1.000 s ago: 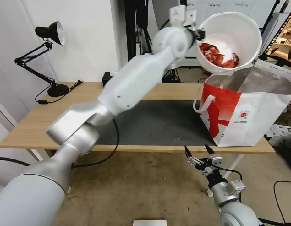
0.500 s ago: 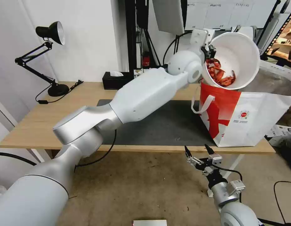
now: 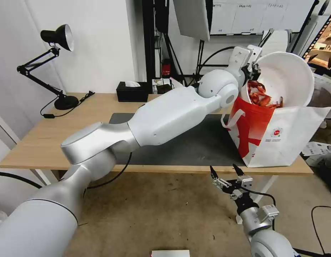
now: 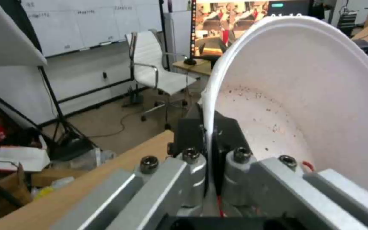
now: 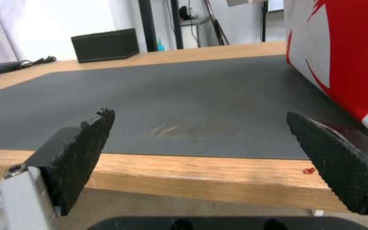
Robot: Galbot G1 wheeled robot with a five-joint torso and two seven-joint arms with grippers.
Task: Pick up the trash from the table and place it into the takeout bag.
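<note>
My left gripper (image 3: 252, 71) is shut on the rim of the white round bowl (image 3: 290, 80), the trash, which holds red shell scraps (image 3: 262, 97). The bowl is tilted on its side, its lower part sunk inside the mouth of the white-and-red takeout bag (image 3: 276, 135) at the right end of the table (image 3: 36, 142). In the left wrist view the fingers (image 4: 192, 134) pinch the bowl's wall (image 4: 303, 105). My right gripper (image 3: 225, 173) is held open just in front of the table's front edge, facing the dark mat (image 5: 171, 95) and the bag's side (image 5: 346, 54).
A black tissue box (image 3: 131, 91) stands at the table's back edge and a black desk lamp (image 3: 56, 53) at the back left. My left arm stretches across the mat (image 3: 179, 142). A small red scrap (image 5: 308, 171) lies on the table's front edge.
My left arm has carried the bowl to the right and down, from above the bag into its mouth. The right arm has stayed still.
</note>
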